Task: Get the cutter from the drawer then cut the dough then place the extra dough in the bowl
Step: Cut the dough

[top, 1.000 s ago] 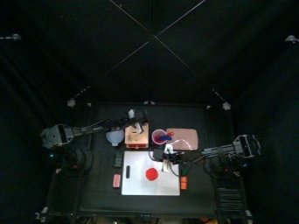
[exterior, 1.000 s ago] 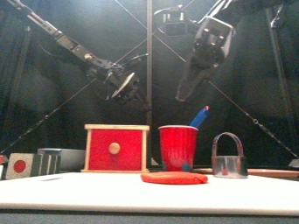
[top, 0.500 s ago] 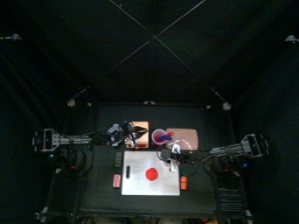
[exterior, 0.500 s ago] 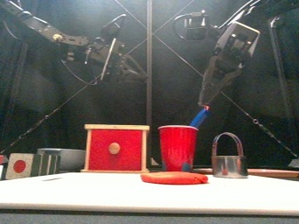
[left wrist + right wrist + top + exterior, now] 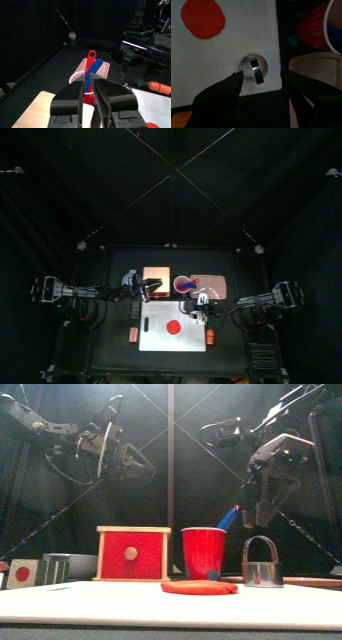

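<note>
A: Where is the cutter (image 5: pixel 262 576) now?

B: It is out of the drawer (image 5: pixel 134 554). It stands on the white board (image 5: pixel 158 340), right at the board's right edge. The red dough (image 5: pixel 173 326) lies flat in the middle of the board, apart from it.

A: Which claw will you use?

B: My right claw (image 5: pixel 262 75), I think. It hangs low over that side, and its camera looks down on the cutter between the two jaws. The jaws are wide apart and hold nothing. So the way to go is down, along the claw's own aim.

A: And your left claw (image 5: pixel 91 85)?

B: It is up in the air on the other side, above the wooden box (image 5: pixel 134 530). Its jaws are almost together, with nothing in them. It is much farther from the cutter.

A: How does the handle lie?

B: The cutter is a shiny metal ring, hard and smooth. A flat metal handle (image 5: pixel 254 69) stands up over it like an arch. From above it shows as a short dark bar across the ring. That bar lies in the gap, with one jaw on each side of it. I think the jaws can shut on its two flat sides.

A: Will it slip?

B: It might. Metal is slick and the handle is thin. The dough looks soft and smooth.
</note>
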Robot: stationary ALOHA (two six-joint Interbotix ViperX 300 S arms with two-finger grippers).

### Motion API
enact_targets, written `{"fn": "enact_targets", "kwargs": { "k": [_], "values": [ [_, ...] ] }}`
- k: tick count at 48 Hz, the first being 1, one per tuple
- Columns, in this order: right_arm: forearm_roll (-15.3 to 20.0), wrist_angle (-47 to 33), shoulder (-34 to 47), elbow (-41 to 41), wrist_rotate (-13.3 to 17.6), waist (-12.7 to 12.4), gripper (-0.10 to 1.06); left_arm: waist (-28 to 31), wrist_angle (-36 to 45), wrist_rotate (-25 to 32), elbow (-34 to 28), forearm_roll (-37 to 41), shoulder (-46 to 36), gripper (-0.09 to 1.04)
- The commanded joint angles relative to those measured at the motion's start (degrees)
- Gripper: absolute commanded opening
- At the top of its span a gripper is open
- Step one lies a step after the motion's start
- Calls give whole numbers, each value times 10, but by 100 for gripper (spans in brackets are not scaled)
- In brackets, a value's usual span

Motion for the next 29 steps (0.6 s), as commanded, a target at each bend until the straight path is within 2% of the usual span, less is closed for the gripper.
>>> {"fn": "enact_targets", "kwargs": {
  "k": [1,14,29],
  "values": [
    [4,-2,11,-5,-11,-4,93,-2,-6,1,-5,-1,-5,61],
    [13,-9,33,-4,-40,-6,87,3,-9,1,6,-15,-4,61],
    [12,-13,35,-5,-41,-18,59,3,-10,0,13,-30,0,60]
  ]
}}
